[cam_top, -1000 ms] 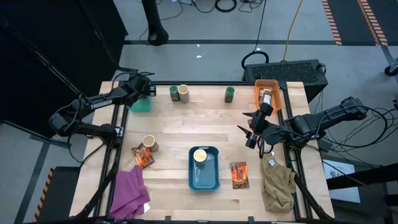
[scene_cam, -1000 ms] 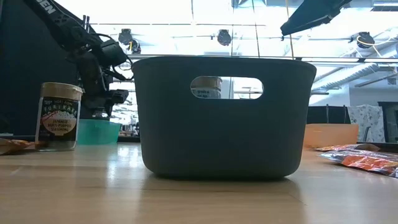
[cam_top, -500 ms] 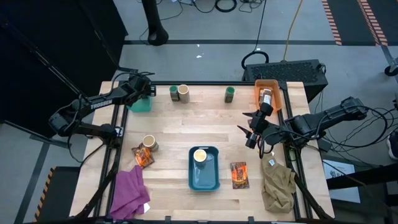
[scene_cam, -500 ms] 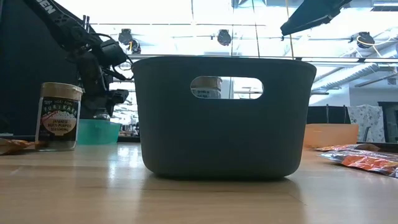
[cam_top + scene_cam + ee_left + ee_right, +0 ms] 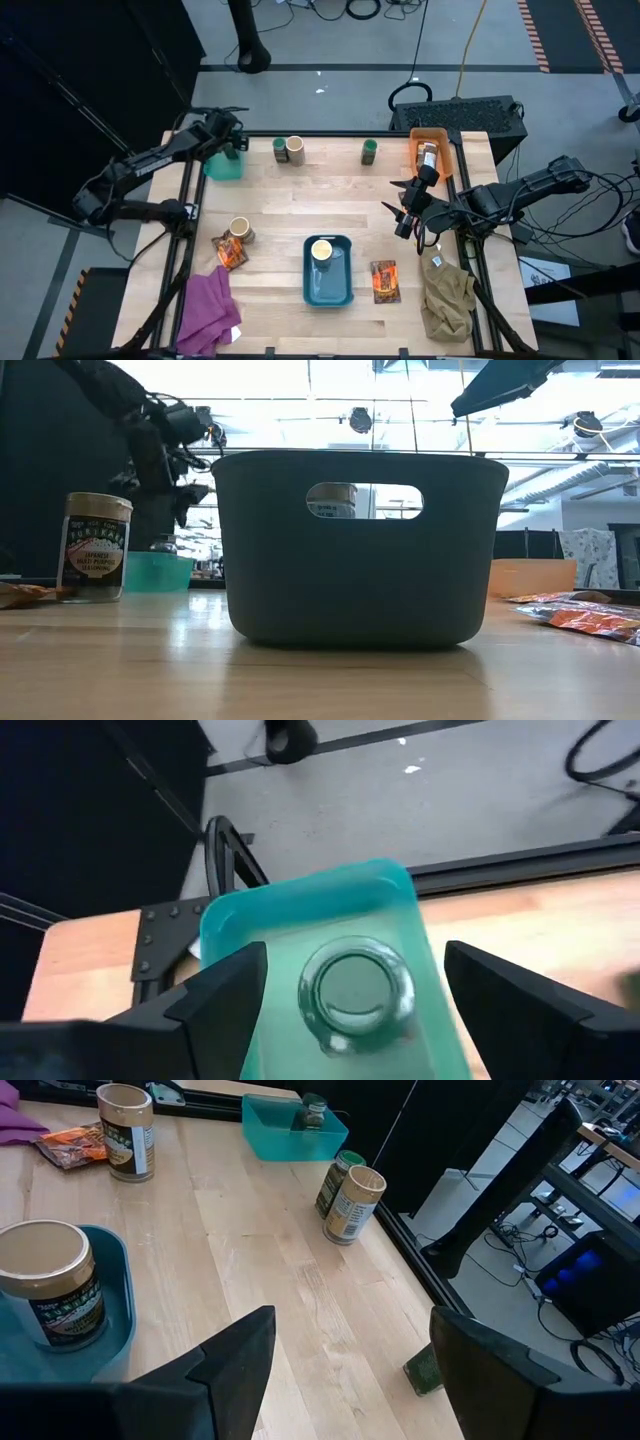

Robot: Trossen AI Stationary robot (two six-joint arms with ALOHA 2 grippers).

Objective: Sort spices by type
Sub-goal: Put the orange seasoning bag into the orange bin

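Grey floor (image 5: 330,40), bright ceiling lights (image 5: 360,418)

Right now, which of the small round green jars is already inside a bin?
The small round green jar standing in the teal plastic bin at the table's far left corner, below the open left gripper. The other green jars stand on bare wood.

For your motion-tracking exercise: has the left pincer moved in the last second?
Yes. The left pincer has risen: in the low view it sat level with the teal bin before and now hangs well above it, fingers open.
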